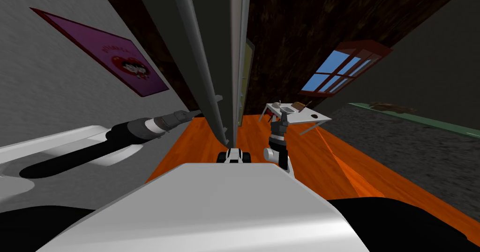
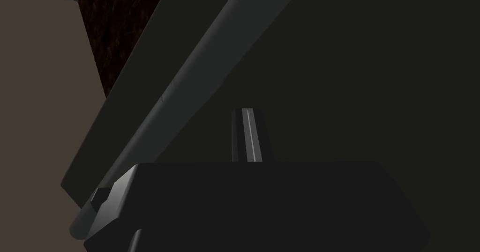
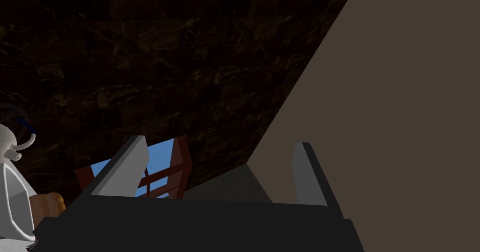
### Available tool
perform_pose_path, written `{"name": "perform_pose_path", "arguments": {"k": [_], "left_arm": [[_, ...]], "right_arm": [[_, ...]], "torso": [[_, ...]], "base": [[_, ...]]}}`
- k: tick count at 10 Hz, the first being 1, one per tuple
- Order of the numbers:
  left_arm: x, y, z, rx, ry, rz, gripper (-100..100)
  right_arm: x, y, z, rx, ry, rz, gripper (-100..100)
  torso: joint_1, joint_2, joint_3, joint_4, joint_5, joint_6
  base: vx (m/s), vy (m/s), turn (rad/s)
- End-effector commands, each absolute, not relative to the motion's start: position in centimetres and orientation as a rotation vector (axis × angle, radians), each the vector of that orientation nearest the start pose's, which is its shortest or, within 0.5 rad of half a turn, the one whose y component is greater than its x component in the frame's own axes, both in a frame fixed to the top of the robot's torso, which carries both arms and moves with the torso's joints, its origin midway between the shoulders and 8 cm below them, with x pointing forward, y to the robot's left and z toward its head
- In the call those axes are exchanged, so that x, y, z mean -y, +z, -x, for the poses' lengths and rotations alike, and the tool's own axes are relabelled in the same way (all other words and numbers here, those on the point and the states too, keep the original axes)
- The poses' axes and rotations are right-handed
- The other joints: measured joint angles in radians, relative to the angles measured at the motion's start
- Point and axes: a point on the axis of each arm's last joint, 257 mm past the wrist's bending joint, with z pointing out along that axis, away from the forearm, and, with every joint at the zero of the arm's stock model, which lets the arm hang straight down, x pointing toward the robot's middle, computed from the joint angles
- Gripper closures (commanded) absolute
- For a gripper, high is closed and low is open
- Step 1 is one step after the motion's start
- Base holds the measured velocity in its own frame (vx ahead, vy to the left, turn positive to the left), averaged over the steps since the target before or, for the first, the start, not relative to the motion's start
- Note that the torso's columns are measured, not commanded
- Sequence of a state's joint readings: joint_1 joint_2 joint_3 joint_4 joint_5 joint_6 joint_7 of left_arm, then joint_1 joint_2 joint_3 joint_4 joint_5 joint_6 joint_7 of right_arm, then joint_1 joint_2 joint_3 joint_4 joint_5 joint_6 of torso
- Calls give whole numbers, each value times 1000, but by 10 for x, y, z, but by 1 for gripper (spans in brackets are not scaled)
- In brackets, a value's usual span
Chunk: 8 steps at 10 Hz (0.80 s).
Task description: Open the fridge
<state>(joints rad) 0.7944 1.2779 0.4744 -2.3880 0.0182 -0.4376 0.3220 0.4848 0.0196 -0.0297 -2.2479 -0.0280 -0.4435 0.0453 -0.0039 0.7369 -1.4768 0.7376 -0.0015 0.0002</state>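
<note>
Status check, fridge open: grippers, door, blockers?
Left gripper shut, beside a grey bar, not around it. Right gripper open, empty. Fridge dead ahead, door gap unclear. Small table off right, not blocking.

My left arm [image 1: 140, 128] is white, then glossy black, with a white band and ribbed grey wrist. My right arm [image 1: 280, 139] stacks grey and dark rings over white. The right gripper [image 3: 220, 144] has two light grey, dark-edged blade fingers [image 3: 124, 174] on a dark box.
</note>
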Motion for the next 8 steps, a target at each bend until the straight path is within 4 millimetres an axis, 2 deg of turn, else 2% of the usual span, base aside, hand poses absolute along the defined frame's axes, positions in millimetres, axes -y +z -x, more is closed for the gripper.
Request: {"name": "perform_pose_path", "arguments": {"k": [1, 8], "left_arm": [[-222, 17, -335, -1643, -1174, -195, 100], [-232, 19, -342, -1641, -1244, -278, 100]], "right_arm": [[296, 4, -358, -638, 1236, -730, 0], [296, 4, -358, -638, 1236, -730, 0]], "torso": [[1, -1, 0, 0, 1, 0], [6, 1, 1, 0, 2, 0]], "base": [[-106, 157, -44], [-95, 128, -36]]}}
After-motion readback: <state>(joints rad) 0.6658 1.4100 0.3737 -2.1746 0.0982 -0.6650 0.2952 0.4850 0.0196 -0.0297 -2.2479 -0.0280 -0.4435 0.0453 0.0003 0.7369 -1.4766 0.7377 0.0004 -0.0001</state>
